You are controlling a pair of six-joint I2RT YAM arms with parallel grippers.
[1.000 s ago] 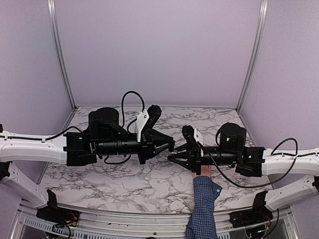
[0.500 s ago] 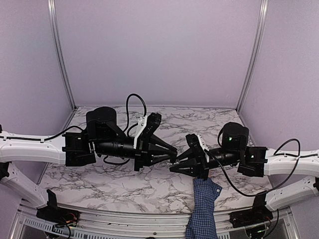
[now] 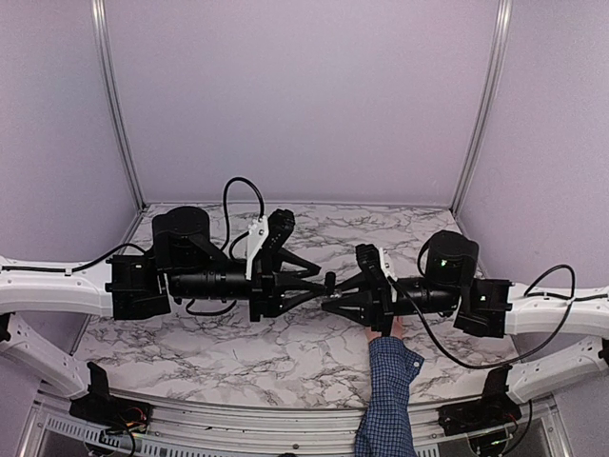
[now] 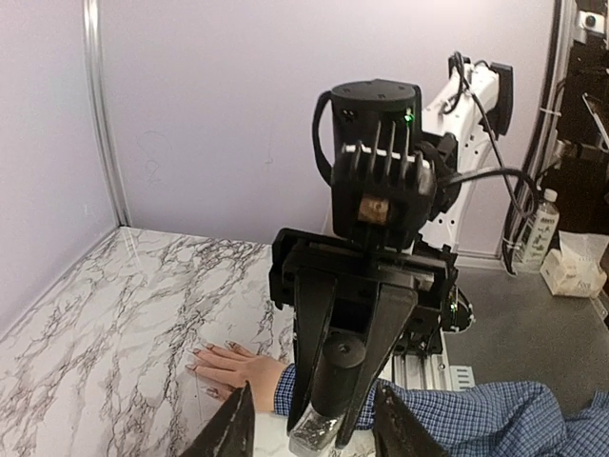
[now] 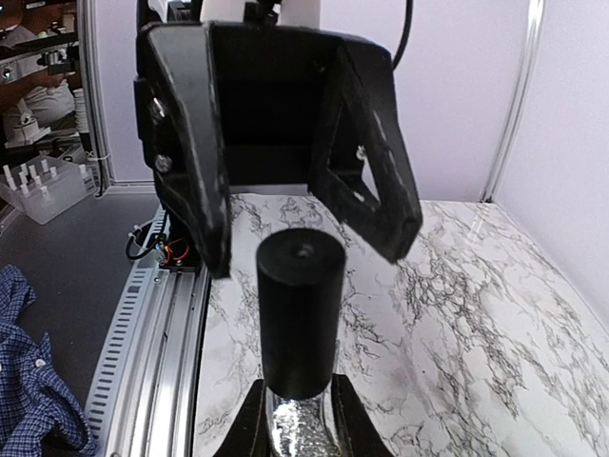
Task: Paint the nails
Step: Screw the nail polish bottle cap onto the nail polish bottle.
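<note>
My right gripper [image 5: 298, 428] is shut on the glittery grey body of a small bottle with a black cap [image 5: 301, 309], held upright, cap up. The left gripper [image 4: 314, 430] faces it with its fingers [image 5: 373, 167] spread on either side of the cap and not touching it. Both grippers meet in mid-air at the table's middle [image 3: 328, 290]. Below them a pale hand [image 4: 236, 367] in a blue checked sleeve [image 3: 385, 390] lies flat on the marble, fingers spread. Its nails [image 4: 191, 367] show in the left wrist view only.
The marble table [image 3: 238, 347] is walled by lilac panels at the back and sides. An aluminium rail [image 3: 238, 419] runs along the near edge beside the arm bases. In the top view the right arm [image 3: 447, 286] covers most of the hand.
The left gripper, shut at the bottle's cap half a second ago, has opened. Both arms have levelled out, and the left arm has pulled back a little to the left.
</note>
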